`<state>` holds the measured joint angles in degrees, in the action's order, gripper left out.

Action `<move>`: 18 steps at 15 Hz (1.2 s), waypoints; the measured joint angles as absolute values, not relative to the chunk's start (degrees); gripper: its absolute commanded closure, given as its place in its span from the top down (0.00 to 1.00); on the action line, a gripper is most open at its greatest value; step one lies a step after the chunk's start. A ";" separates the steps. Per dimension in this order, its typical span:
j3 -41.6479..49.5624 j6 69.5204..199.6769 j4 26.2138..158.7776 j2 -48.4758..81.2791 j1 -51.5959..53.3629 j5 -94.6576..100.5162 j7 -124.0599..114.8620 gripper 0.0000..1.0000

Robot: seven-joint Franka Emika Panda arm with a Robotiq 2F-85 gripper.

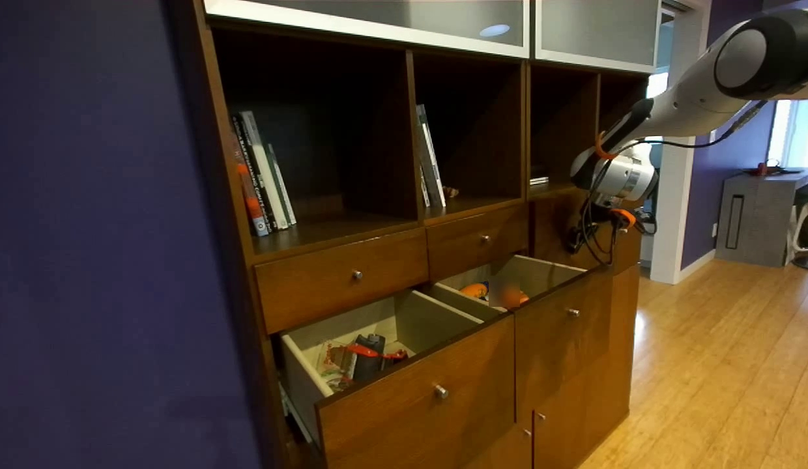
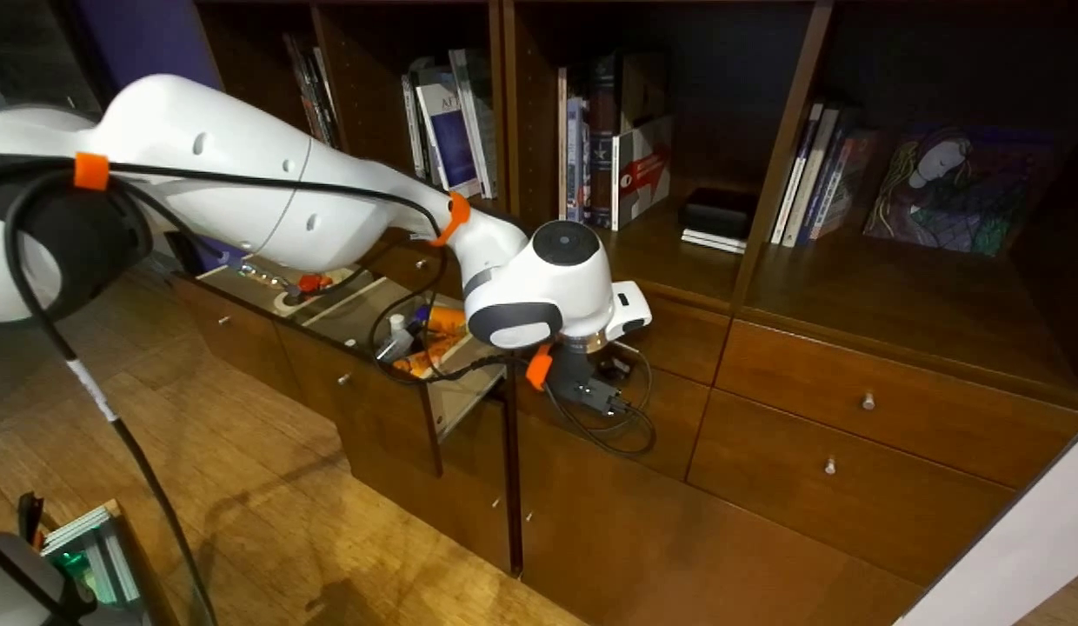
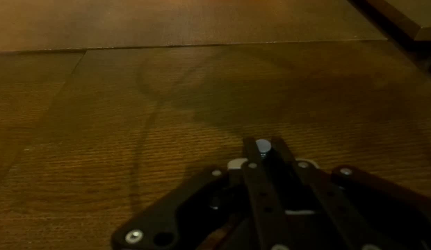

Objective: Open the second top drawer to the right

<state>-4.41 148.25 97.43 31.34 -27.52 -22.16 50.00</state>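
The second top drawer to the right has a flat brown front, which shows in an exterior view (image 2: pixel 678 428) and fills much of the wrist view (image 3: pixel 167 139). Its front looks closed, level with the drawer beside it. In an exterior view it is mostly hidden behind the arm and an open drawer. My gripper (image 3: pixel 264 143) points at this front, its fingers close together with the small round metal knob (image 3: pixel 263 146) between the tips. The fingers appear to touch the knob's sides. In both exterior views the gripper (image 1: pixel 577 238) (image 2: pixel 615 369) is partly hidden by cables and its own body.
Two tall drawers (image 1: pixel 417 397) (image 1: pixel 560 326) stand open beside it, with items inside. Slim drawers (image 1: pixel 342 277) and shelves with books (image 1: pixel 267 172) lie above. Loose cables (image 2: pixel 622 448) hang around the wrist. A crate (image 2: pixel 104 556) stands on the floor.
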 measured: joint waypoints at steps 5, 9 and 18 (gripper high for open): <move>-1.54 143.79 102.29 26.81 -27.53 -22.11 50.00 0.03; 2.70 139.93 110.64 20.17 -27.50 -21.71 50.00 0.03; 9.89 137.92 122.51 11.20 -26.39 -18.06 50.12 0.03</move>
